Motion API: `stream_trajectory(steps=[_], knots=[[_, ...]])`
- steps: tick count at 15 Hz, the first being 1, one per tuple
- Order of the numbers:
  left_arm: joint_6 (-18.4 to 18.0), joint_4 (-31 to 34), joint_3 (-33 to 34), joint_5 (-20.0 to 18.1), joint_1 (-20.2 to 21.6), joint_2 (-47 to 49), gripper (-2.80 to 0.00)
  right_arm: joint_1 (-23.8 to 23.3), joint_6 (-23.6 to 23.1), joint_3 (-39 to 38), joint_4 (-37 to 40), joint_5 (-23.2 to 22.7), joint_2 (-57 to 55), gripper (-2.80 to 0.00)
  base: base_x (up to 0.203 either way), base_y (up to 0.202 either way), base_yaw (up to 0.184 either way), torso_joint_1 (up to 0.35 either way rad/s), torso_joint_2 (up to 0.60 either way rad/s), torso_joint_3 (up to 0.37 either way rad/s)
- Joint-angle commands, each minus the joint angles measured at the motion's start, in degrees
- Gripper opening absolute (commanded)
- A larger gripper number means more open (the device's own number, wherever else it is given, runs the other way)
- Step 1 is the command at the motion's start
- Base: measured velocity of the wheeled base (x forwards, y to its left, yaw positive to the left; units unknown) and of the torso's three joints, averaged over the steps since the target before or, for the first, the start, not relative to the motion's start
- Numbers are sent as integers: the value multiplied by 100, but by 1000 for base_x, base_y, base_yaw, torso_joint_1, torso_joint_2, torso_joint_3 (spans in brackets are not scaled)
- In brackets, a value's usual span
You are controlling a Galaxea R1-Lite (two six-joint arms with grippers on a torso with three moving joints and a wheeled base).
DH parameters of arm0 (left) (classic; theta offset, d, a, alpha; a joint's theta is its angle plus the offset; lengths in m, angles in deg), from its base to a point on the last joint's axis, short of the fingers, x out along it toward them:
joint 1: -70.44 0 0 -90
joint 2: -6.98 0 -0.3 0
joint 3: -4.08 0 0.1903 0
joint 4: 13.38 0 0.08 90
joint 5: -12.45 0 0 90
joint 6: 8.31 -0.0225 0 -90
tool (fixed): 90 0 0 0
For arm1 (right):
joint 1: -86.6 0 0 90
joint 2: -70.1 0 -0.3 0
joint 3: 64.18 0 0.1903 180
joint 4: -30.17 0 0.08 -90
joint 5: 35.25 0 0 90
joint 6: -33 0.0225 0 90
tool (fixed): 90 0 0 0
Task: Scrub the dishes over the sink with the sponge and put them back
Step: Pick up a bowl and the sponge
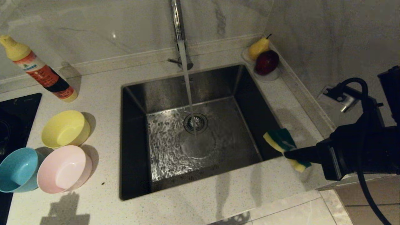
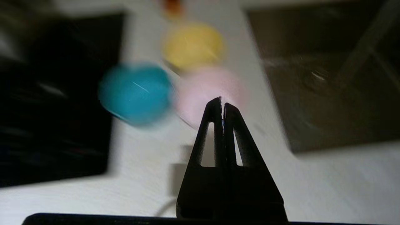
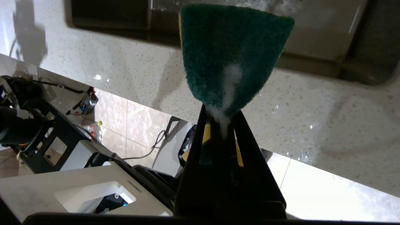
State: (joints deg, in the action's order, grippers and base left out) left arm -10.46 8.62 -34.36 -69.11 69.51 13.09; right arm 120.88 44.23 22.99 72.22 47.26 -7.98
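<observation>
Now my right gripper point(image 1: 289, 153) is clamped tight on the small rectangular sponge of yellow foam with a dark green scouring face point(image 1: 282, 143). I hold it in the air at the right front corner of the large square stainless steel sink point(image 1: 137, 150), above the edge where the basin meets the pale speckled counter point(image 1: 200, 203). The sponge sticks out beyond my fingertips toward the basin, squeezed narrow where I grip it, and a little white foam sits on its green face next to my fingers point(image 3: 200, 140).

Water runs from the tall chrome tap point(image 1: 178, 28) down to the round drain strainer point(image 1: 195, 122), which lies well away from my right gripper, further into the basin.

My left gripper point(image 2: 222, 104) has its fingers pressed together and holds nothing. It hangs above the counter on the other side of the sink. Just ahead of its tips is the small round pink plastic bowl point(image 1: 64, 168); the small round light blue plastic bowl point(image 1: 18, 168) is beside the pink one, and the small round yellow plastic bowl point(image 1: 65, 128) stands beyond them. All three rest on the counter, near each other.
</observation>
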Motion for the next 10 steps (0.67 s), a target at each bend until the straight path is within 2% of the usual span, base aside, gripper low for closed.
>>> stream_trajectory(steps=[1,2,6,10], knots=[[-325,83,-1151,1025,-1,1195,-280,-9,-16,53,-31,3,65,-280,0,0,0,0,0,0],[-455,122,-1580,1407,-7,1631,-280,-18,-16,62,-34,3,53,-280,0,0,0,0,0,0],[-659,607,-2888,2342,-2,3096,-280,-35,-34,71,-31,3,49,-280,0,0,0,0,0,0],[-638,860,-3377,2726,180,4399,-280,-43,-33,71,-13,3,12,-280,0,0,0,0,0,0]])
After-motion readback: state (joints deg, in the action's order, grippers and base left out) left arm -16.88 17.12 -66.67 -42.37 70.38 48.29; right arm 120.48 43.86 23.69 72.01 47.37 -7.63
